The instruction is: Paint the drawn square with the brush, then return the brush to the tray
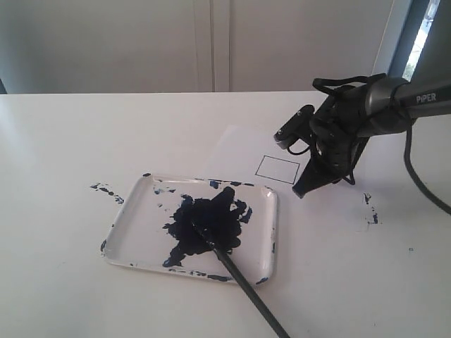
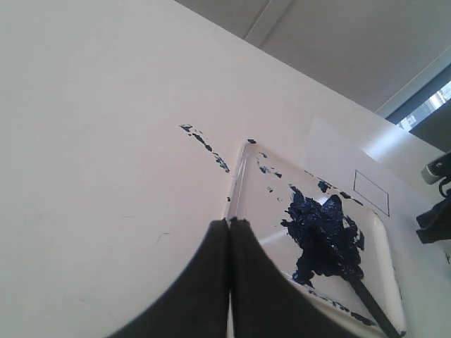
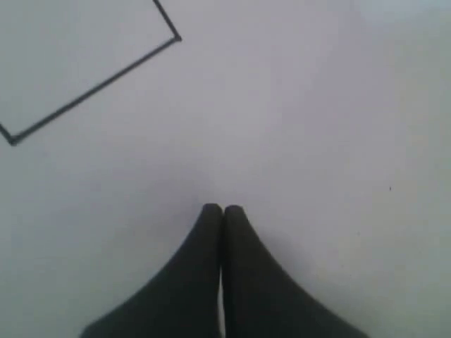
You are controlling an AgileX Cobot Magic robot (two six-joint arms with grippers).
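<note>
Brush (image 1: 246, 285): light, stiff, slim stick, and the painted tip is probably slick. Bristles lie in the tray (image 1: 137, 222) blotch, well apart from the right claw (image 1: 301, 191). Best hold is the clean handle overhanging the rim. Right claw pinched closed, empty, nose-down just beside the drawn square (image 1: 277, 169). Left claw (image 2: 230, 222) closed, empty, tray just ahead.

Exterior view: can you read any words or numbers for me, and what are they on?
"PiPER": white letters on the right arm.
No writing shows on the tray, the brush or the paper.
</note>
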